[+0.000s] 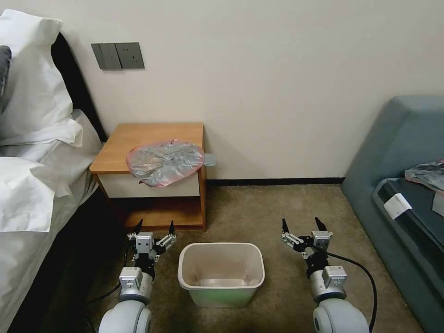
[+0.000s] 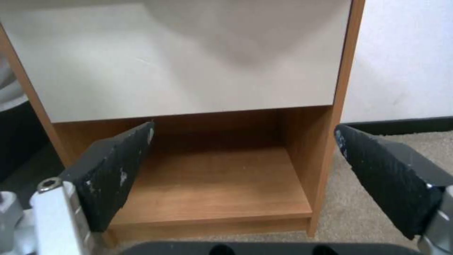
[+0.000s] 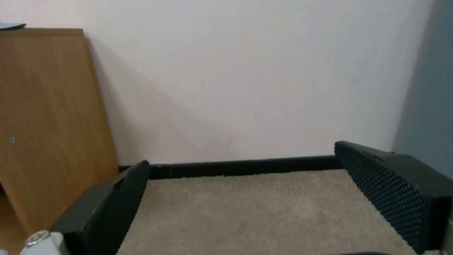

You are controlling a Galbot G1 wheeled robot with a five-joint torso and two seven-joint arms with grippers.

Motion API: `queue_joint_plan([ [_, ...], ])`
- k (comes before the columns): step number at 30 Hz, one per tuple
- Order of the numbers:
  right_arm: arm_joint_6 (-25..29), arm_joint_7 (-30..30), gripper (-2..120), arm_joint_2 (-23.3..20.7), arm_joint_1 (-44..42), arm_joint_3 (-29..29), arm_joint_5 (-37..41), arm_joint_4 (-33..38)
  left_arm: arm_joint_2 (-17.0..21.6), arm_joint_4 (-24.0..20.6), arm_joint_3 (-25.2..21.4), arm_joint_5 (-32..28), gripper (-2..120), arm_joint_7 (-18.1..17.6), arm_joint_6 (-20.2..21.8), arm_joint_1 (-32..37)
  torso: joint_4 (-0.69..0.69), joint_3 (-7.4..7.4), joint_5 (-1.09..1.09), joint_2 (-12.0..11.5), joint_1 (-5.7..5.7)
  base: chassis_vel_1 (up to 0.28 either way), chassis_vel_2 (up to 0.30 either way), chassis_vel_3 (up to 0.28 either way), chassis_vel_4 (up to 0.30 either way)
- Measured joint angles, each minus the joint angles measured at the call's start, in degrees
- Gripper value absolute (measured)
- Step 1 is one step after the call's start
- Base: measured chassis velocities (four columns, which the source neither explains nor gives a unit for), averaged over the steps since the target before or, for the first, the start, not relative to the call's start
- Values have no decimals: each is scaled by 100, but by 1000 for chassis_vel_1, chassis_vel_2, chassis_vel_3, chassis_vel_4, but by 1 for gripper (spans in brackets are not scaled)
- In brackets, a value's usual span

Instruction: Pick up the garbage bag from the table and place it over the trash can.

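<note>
The garbage bag (image 1: 164,161) is thin, wrinkly, translucent grey plastic film with a pink rim, faintly glossy, lying at the table's front right corner. The table (image 1: 134,138) is smooth orange-brown wood with a matt white drawer front (image 2: 179,67) and a wooden shelf (image 2: 212,184). The trash can (image 1: 221,274) is smooth cream plastic with a slight sheen. The carpet (image 1: 273,212) looks rough and fibrous. The left gripper (image 1: 154,227) and right gripper (image 1: 300,225) have silvery metal bodies; their wide-apart fingers (image 3: 391,191) carry black, finely dimpled matt pads.
</note>
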Motion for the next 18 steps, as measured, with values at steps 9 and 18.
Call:
queue_joint_plan([
  [9, 0, 0, 100, 0, 0, 0, 0, 0, 0, 0, 0, 0, 100, 0, 0, 0, 0, 0, 0, 0, 0, 0, 0, 0, 0],
  [18, 0, 0, 100, 0, 0, 0, 0, 0, 0, 0, 0, 0, 100, 0, 0, 0, 0, 0, 0, 0, 0, 0, 0, 0, 0],
])
